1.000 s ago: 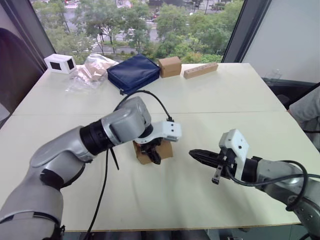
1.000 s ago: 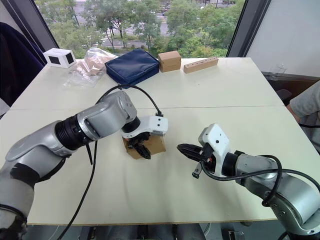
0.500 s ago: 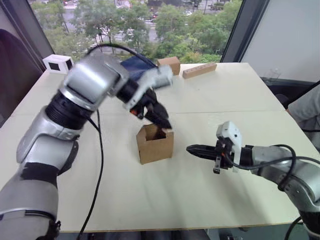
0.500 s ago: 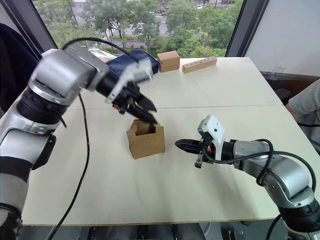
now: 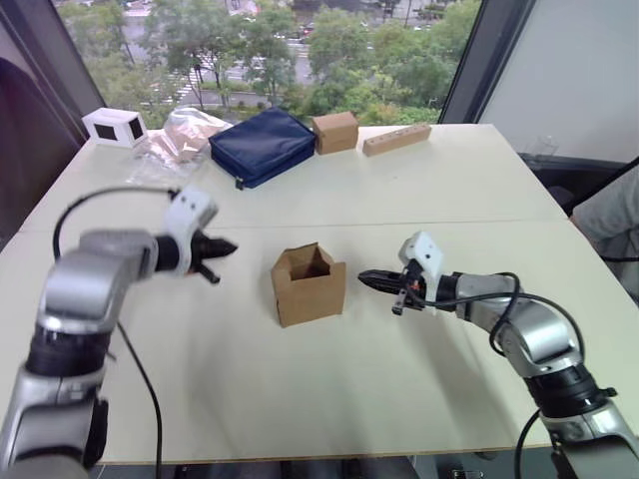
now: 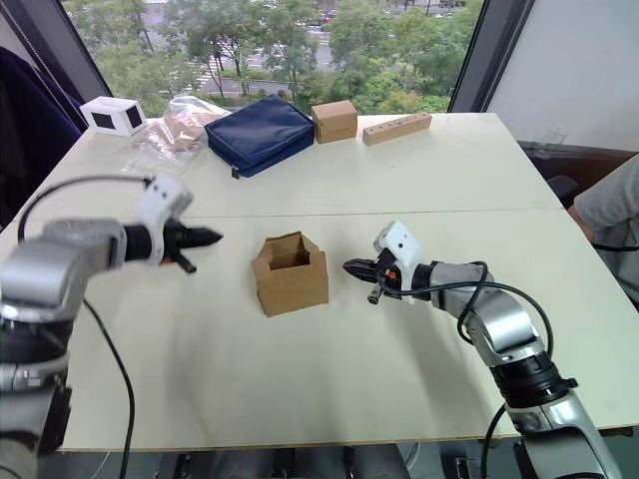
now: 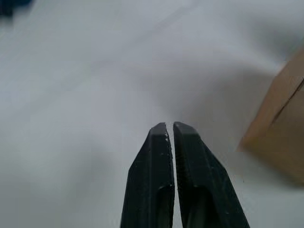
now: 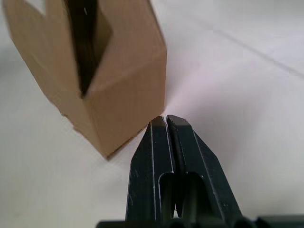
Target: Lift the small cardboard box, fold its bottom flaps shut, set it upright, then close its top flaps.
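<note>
The small cardboard box was seen standing upright on the white table, between the two grippers, with its top flaps raised and the opening left uncovered. The left gripper was held clenched and empty, well to the left of the box. The right gripper was likewise pressed closed on nothing, its tips pointed at the box and kept just beside its right wall.

We find no readable text | no labels, brands or numbers on the cardboard box | nothing legible on the table items either
</note>
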